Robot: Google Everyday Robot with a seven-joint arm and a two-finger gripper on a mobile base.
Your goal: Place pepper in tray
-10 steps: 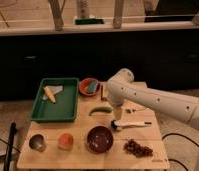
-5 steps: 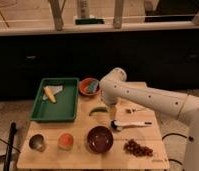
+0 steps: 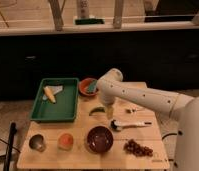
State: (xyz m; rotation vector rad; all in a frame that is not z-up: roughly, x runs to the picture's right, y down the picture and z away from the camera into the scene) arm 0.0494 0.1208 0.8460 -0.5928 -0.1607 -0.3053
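Centrally, the gripper (image 3: 109, 113) hung at the end of the white arm (image 3: 143, 97), pointing down over the wooden table (image 3: 80, 127) close to its middle. Whether the gripper was released or clenched could not be told.

The pepper (image 3: 97, 110), a small curved dark-green pod, lay flat on the table just beside the gripper, at its 9 o'clock. Whether the two touched could not be made out.

The tray (image 3: 63, 109), green and rectangular with a raised rim, sat at about 10 o'clock from the pepper, near it yet apart. The pepper lay outside the tray. Inside the tray, toward its far left, rested a yellow corn-like piece (image 3: 49, 93).

An orange bowl (image 3: 82, 89) stood just beside the tray's far right corner, at 11 o'clock from the gripper, with something blue-green in it. A white-handled utensil (image 3: 130, 124) lay at 4 o'clock from the gripper.

Along the near edge of the table, running from 8 o'clock round to 4 o'clock of its middle, stood a metal cup (image 3: 37, 142), an orange fruit (image 3: 66, 140), a dark red bowl (image 3: 89, 140) and a cluster of dark red fruit (image 3: 137, 148).
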